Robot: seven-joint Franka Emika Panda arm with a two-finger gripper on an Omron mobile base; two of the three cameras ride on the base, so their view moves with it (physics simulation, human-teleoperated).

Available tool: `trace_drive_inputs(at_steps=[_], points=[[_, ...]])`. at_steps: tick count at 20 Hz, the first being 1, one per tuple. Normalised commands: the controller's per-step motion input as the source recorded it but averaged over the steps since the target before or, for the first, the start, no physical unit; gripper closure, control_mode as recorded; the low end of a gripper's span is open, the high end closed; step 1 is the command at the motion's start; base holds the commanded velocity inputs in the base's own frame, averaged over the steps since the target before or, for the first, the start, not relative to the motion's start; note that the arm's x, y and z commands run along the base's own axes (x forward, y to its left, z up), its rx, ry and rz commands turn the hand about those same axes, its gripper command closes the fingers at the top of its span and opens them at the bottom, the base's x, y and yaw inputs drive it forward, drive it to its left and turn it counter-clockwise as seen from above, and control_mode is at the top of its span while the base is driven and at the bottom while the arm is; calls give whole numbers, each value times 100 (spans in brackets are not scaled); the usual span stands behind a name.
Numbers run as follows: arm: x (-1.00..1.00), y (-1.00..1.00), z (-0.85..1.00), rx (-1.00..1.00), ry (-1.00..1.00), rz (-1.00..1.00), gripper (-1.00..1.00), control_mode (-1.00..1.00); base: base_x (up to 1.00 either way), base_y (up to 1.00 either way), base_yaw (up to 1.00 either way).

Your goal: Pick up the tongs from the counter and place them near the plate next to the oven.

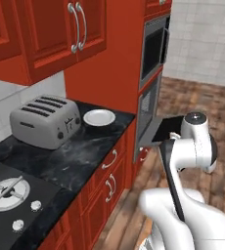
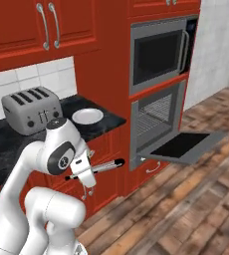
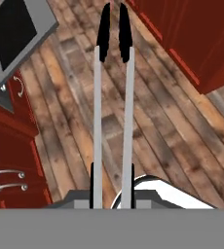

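Claw (image 3: pixel 112 187) pinching the slender grey metal tongs with black tips (image 3: pixel 113 97), held out over the brown wooden plank floor (image 3: pixel 172 141), off the glossy black marble table (image 2: pixel 106 119), whose right end by the grey steel oven (image 2: pixel 159 117) carries the small round white plate (image 2: pixel 87 116).

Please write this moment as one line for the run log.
phase: carrying | gripper: shut on tongs, over wooden floor | plate: on counter beside toaster | oven: door open

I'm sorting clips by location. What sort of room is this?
A home-style kitchen, rendered: a four-slot toaster on a black marble counter, a gas hob, and a built-in oven with its door open.
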Motion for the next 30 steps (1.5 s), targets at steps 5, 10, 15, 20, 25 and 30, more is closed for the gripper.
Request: trace_drive_inputs(at_steps=[5,10,15,20,25,30], points=[[0,0,0,0,0,0,100,100,38,-51,38],[0,0,0,0,0,0,100,100,31,-49,43],[0,0,0,0,0,0,100,100,25,-50,48],[0,0,0,0,0,0,100,100,18,-59,53],[0,0,0,0,0,0,100,100,20,-62,52],[0,0,0,0,0,0,100,100,28,-47,48]])
